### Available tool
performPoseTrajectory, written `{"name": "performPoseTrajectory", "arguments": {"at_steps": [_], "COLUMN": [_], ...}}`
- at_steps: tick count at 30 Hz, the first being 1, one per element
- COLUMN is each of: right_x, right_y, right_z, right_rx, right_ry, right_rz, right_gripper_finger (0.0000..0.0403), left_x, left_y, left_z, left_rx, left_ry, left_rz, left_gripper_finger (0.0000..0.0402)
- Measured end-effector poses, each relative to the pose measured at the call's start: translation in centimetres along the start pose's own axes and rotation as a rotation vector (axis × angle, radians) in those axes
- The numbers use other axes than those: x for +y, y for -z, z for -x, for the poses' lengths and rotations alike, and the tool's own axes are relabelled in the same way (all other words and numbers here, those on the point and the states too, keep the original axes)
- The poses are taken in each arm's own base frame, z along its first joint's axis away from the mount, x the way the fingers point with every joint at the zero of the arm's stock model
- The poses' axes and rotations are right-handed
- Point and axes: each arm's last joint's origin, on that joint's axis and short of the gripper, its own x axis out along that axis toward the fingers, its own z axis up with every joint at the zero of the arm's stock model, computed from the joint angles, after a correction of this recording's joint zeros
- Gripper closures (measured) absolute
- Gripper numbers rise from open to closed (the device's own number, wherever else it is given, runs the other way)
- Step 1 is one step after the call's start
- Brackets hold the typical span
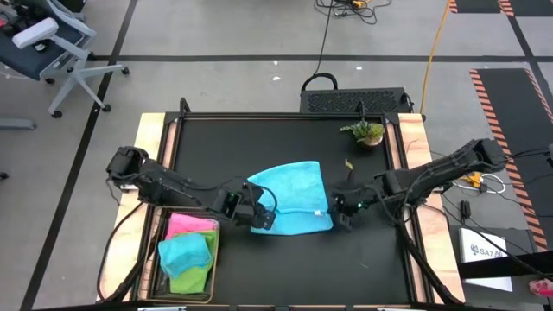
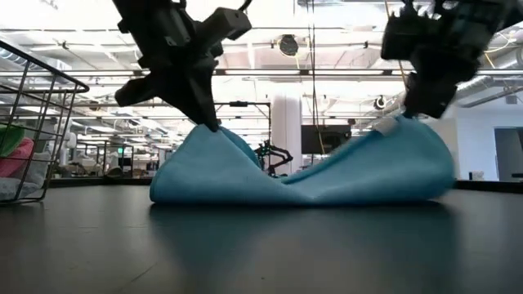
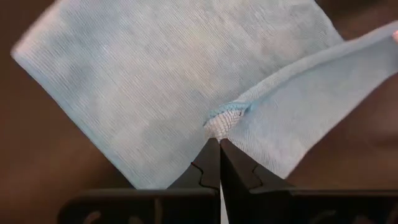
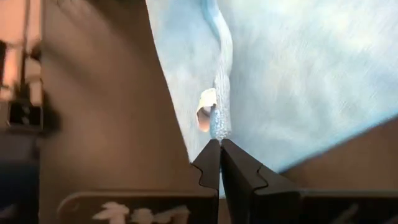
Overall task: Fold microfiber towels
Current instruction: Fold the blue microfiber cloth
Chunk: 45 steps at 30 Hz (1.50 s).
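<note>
Light blue square microfiber towel [image 1: 292, 200] mid-table, near edge raised. Left gripper [image 1: 257, 216] fingers pinch its left corner; right gripper [image 1: 342, 214] fingers pinch right corner. Free cloth lies ahead, toward far side.

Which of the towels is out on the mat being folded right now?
The light blue towel, pinched at two corners by the left gripper and right gripper; the pink, teal and lime ones sit in the basket.

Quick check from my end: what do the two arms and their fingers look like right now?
Both arms are dark, jointed and slim, with black cables along them. The left gripper and right gripper each end in two black fingers tapering to points, with notched inner edges. The right wrist shows white markings.
</note>
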Motion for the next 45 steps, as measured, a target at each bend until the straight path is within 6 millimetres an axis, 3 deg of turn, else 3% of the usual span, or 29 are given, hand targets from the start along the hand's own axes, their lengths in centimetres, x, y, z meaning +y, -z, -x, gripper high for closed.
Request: {"name": "performPoseTrajectory", "arguments": {"at_steps": [11, 23, 35, 40, 45], "right_x": [-4.9, -9.4, -10.9, -11.1, -11.3], "right_y": [-3.1, -4.9, -6.2, -6.1, -6.2], "right_z": [1.7, 2.4, 0.3, -0.1, -0.1], "right_rx": [-0.128, -0.169, -0.191, -0.167, -0.170], "right_ry": [0.146, 0.296, 0.249, 0.270, 0.339], "right_rz": [0.064, 0.099, 0.131, 0.164, 0.200], "right_gripper_finger": [0.0403, 0.0403, 0.0403, 0.0396, 0.0363], "left_x": [3.4, 4.6, 5.4, 6.1, 7.0], "left_y": [-3.4, -5.4, -6.2, -7.0, -8.3], "left_z": [1.7, 0.6, -0.6, -0.7, -1.2], "left_rx": [-0.018, -0.017, -0.002, -0.004, 0.008], "left_ry": [-0.202, -0.248, -0.309, -0.341, -0.364], "left_rz": [0.003, 0.022, -0.013, -0.080, -0.088], "left_gripper_finger": [0.0401, 0.0401, 0.0397, 0.0366, 0.0316]}}
